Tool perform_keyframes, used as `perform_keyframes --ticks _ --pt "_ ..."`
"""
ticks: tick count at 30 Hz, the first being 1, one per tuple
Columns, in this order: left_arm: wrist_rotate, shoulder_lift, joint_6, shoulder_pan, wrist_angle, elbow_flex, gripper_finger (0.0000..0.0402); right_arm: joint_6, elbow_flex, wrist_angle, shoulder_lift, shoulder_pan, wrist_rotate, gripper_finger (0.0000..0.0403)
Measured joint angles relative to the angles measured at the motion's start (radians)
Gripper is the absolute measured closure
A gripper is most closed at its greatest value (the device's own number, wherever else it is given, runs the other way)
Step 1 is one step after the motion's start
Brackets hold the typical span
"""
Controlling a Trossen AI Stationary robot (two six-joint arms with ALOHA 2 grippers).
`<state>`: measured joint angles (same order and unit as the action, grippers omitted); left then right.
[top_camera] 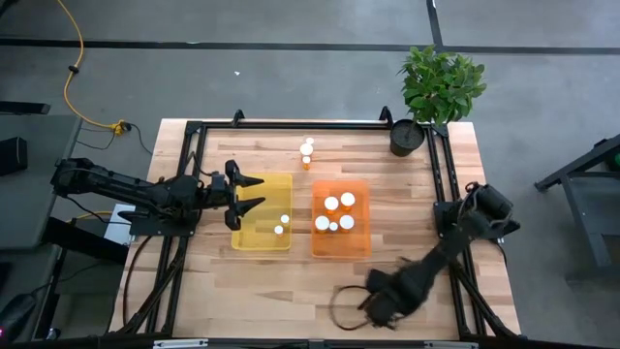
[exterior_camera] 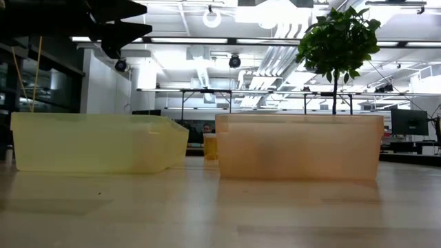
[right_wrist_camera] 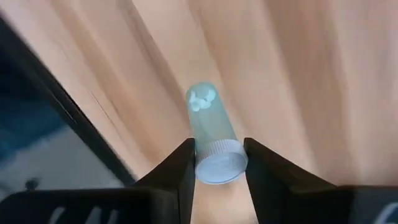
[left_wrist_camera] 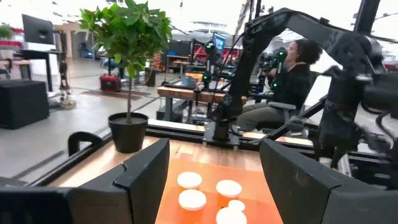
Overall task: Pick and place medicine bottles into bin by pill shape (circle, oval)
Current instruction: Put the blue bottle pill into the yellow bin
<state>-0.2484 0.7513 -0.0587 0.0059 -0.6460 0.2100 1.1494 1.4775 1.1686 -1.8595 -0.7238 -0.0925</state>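
My right gripper (top_camera: 373, 308) is near the table's front edge, right of the middle. It is shut on a small translucent pill bottle (right_wrist_camera: 210, 121) with a white cap and white pills inside. My left gripper (top_camera: 258, 191) is open and empty above the left edge of the yellow tray (top_camera: 254, 237); it also shows in the low view (exterior_camera: 134, 19). The yellow tray holds two bottles (top_camera: 281, 224). The orange tray (top_camera: 339, 249) holds several bottles (left_wrist_camera: 191, 199). A few more bottles (top_camera: 307, 150) stand on the table beyond the trays. My right gripper pinches the bottle at its white cap end (right_wrist_camera: 221, 167) between its two fingers (right_wrist_camera: 185, 163), one on each side. The bottle lies along the fingers, its bottom end with the pills (right_wrist_camera: 202, 99) pointing away toward the wooden table top. It is clear of the table.
A potted plant (top_camera: 438, 89) stands at the table's far right corner. A dark metal frame (top_camera: 189, 145) runs along the table's edges. A dark cable loop (top_camera: 339, 305) lies by my right gripper. A seated person (left_wrist_camera: 292, 81) shows beyond the table.
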Motion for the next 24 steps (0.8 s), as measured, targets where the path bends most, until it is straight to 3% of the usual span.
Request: perform_keyframes --ticks 6,10,15,21,24 --pt "0.1 0.0 -0.042 0.0 0.001 0.0 0.0164 -0.459 0.146 -0.164 0.0 0.161 0.295 0.0298" --pt "0.115 -0.017 -0.047 0.0 0.014 0.0 0.0164 -0.741 0.216 -0.27 -0.029 0.281 0.369 0.0298" --pt "0.102 -0.084 -0.101 0.0 0.131 0.024 0.0164 -0.998 0.388 -0.245 -0.157 0.402 0.425 0.0298" --pt "-0.07 -0.167 -0.174 -0.031 0.559 0.145 0.0164 -1.186 0.667 -0.114 -0.333 0.521 0.47 0.0298" --pt "-0.139 -0.175 -0.193 -0.049 0.605 0.153 0.0164 -1.236 0.807 -0.04 -0.42 0.582 0.476 0.0297"
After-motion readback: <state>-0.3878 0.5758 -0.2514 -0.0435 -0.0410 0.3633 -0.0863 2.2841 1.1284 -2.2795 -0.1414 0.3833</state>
